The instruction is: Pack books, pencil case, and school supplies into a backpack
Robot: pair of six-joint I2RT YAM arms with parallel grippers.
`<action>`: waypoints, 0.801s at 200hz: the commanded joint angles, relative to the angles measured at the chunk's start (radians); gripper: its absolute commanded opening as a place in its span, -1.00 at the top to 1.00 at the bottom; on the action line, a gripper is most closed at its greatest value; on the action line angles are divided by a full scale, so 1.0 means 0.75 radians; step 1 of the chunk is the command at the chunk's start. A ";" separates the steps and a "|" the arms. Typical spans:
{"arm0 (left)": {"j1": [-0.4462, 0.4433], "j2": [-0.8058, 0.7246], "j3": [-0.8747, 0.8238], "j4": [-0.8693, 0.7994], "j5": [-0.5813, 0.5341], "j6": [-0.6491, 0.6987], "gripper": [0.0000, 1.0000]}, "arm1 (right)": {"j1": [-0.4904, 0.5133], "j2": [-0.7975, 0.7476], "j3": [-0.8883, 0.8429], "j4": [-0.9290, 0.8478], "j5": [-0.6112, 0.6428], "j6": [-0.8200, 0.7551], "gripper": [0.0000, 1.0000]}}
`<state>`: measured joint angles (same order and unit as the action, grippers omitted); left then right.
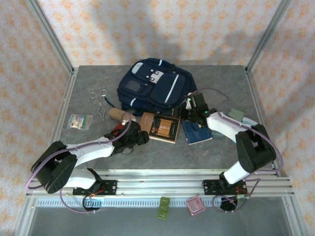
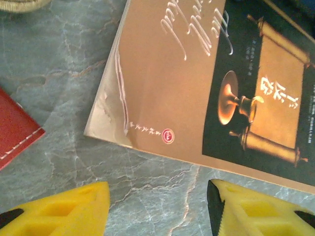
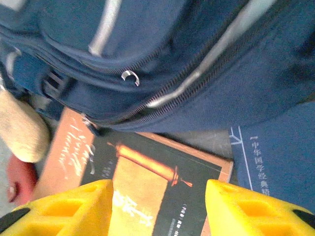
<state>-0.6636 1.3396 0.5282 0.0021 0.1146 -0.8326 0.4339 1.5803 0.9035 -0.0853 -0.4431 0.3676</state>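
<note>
The left gripper is partly open. Its two yellow fingers are spread apart, with nothing between them but the bare grey table. Just ahead of the fingertips lies the near corner of the tan-brown book. It lies flat with its cover up, showing a dark picture of a scroll and a lamp. At the left edge of that wrist view, apart from the book's corner, is the red square item, with white stitching along its border. The right gripper is also partly open and holds nothing. It hangs over the same tan-brown book. Directly beyond it is the backpack, navy with pale stripes, whose lower edge overlaps the book's far edge. A zip line with a metal ring puller runs across the fabric; whether the main compartment is open cannot be told. The dark blue book, with pale lettering, lies just beside the tan-brown one on its right. The pencil case, tan with a rounded end, sits at the left against the backpack, near the red square item. In the overhead view the backpack lies at the far middle of the table. Both books, the pencil case and the red square item lie outside it along its near side. Metal forceps and a small packet lie on the left part of the table, well apart from both grippers.
</note>
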 commanded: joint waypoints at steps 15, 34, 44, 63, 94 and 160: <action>-0.011 0.047 0.017 0.094 -0.163 -0.078 -0.10 | 0.059 0.117 0.015 0.063 0.055 -0.003 0.05; -0.011 0.028 0.027 0.051 -0.240 -0.097 -0.10 | 0.096 0.147 0.002 0.045 0.067 0.009 0.10; -0.011 -0.007 0.030 0.028 -0.284 -0.093 -0.11 | 0.113 0.146 -0.018 0.041 0.080 0.013 0.10; 0.002 -0.075 0.045 -0.016 -0.330 -0.056 -0.14 | 0.133 0.127 -0.054 0.013 0.131 0.013 0.11; 0.044 -0.071 0.090 -0.074 -0.323 -0.001 -0.26 | 0.161 0.110 -0.127 0.012 0.111 0.022 0.12; 0.046 -0.080 0.079 -0.156 -0.284 -0.060 -0.25 | 0.420 0.017 -0.196 -0.061 0.040 0.076 0.13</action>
<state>-0.6319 1.3003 0.5961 -0.0475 -0.0963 -0.8577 0.6621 1.6341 0.8001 -0.0093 -0.3683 0.3965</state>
